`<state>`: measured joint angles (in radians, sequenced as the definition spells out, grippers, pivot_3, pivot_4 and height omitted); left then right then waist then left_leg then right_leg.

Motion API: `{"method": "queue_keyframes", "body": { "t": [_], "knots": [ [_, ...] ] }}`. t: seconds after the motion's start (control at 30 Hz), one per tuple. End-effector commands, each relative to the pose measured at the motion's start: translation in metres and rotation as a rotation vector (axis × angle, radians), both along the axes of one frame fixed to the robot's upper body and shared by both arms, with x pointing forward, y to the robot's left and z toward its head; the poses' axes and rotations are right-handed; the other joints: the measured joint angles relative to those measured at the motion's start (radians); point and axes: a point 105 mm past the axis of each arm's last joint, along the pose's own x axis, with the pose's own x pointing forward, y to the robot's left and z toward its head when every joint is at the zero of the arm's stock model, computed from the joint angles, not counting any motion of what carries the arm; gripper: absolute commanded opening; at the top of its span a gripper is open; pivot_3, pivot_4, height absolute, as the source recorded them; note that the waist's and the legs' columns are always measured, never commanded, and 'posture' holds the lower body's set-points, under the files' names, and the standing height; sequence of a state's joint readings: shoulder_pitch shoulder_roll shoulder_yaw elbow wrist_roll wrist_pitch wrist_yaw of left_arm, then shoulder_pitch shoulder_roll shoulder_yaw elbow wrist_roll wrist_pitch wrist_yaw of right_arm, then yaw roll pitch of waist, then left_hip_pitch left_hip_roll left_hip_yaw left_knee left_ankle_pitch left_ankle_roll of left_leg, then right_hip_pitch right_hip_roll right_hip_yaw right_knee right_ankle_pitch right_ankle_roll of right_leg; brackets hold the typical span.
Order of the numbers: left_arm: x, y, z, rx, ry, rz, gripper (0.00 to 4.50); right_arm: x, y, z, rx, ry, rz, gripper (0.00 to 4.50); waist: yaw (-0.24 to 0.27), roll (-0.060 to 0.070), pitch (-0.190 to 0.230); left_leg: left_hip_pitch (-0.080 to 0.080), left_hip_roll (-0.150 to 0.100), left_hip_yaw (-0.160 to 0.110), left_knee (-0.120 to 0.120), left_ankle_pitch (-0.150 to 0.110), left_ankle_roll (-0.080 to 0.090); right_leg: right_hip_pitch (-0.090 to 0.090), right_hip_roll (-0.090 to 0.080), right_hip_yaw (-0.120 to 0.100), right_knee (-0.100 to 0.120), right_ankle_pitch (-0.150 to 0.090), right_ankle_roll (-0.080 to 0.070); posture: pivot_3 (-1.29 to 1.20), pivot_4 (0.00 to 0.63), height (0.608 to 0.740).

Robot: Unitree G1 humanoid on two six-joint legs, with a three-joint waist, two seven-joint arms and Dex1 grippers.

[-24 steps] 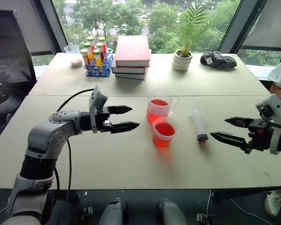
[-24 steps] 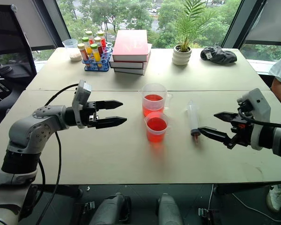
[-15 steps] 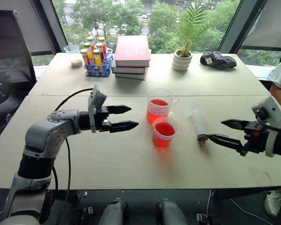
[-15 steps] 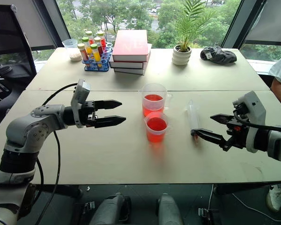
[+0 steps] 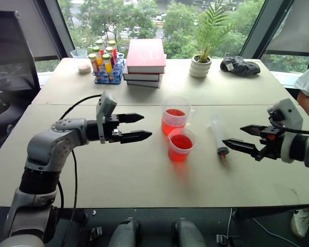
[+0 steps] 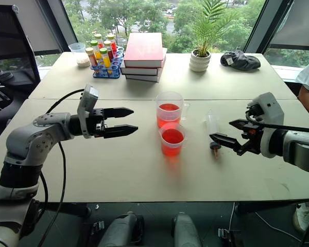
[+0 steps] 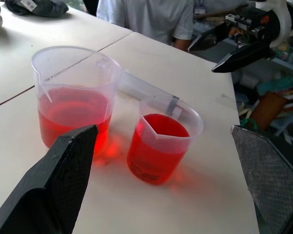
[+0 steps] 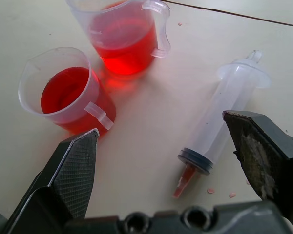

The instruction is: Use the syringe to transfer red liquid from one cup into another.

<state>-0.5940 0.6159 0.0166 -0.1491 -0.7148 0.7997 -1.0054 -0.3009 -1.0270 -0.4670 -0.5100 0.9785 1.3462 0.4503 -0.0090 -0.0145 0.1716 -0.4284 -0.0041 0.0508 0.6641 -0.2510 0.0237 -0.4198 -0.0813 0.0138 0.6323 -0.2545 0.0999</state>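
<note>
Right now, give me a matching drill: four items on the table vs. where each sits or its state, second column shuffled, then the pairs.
Column one:
1. syringe
2. taller cup
3. shorter cup
4. right gripper

Column two:
A. open, hovering just right of the red nozzle
B. standing nearest the robot, holding red liquid
C. lying flat on the table, right of both cups
D. standing behind the other cup, has a handle on its rim

Pairs: 1-C, 2-D, 3-B, 4-A
</note>
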Motion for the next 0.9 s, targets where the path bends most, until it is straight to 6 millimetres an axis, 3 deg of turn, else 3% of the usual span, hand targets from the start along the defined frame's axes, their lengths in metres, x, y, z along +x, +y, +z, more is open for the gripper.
{"method": "queue_keyframes", "body": {
  "t": [0.03, 0.3, 0.67, 0.9],
  "knots": [
    [0.000, -0.003, 0.009, -0.010, -0.048, -0.012, 4.50, 0.011, -0.007, 0.003, 0.027, 0.004, -0.067, 4.47, -0.001, 0.000, 0.000, 0.000, 0.000, 0.000, 0.000, 0.000, 0.000, 0.000, 0.000, 0.000, 0.000, 0.000, 0.000, 0.00, 0.150, 0.740],
    [0.002, -0.006, 0.009, -0.015, -0.065, -0.008, 4.50, 0.038, -0.011, -0.002, 0.055, 0.088, -0.119, 4.47, -0.002, 0.000, 0.000, 0.000, 0.000, 0.000, -0.001, 0.000, 0.000, -0.001, 0.000, 0.000, 0.000, 0.000, 0.000, 0.00, 0.150, 0.740],
    [0.003, -0.012, 0.000, -0.030, -0.066, -0.009, 4.50, 0.105, -0.006, -0.047, 0.021, 0.299, -0.225, 4.47, -0.005, 0.000, 0.000, -0.001, 0.000, 0.002, -0.001, 0.000, 0.000, -0.003, 0.001, 0.000, 0.000, 0.001, 0.002, 0.00, 0.150, 0.740],
    [0.001, -0.013, -0.003, -0.046, -0.073, 0.015, 4.50, 0.133, 0.005, -0.074, -0.077, 0.340, -0.211, 4.47, -0.005, 0.000, 0.000, -0.002, -0.001, 0.002, -0.001, 0.000, 0.000, -0.003, 0.001, 0.000, 0.000, 0.002, 0.004, 0.00, 0.150, 0.740]
  ]
}}
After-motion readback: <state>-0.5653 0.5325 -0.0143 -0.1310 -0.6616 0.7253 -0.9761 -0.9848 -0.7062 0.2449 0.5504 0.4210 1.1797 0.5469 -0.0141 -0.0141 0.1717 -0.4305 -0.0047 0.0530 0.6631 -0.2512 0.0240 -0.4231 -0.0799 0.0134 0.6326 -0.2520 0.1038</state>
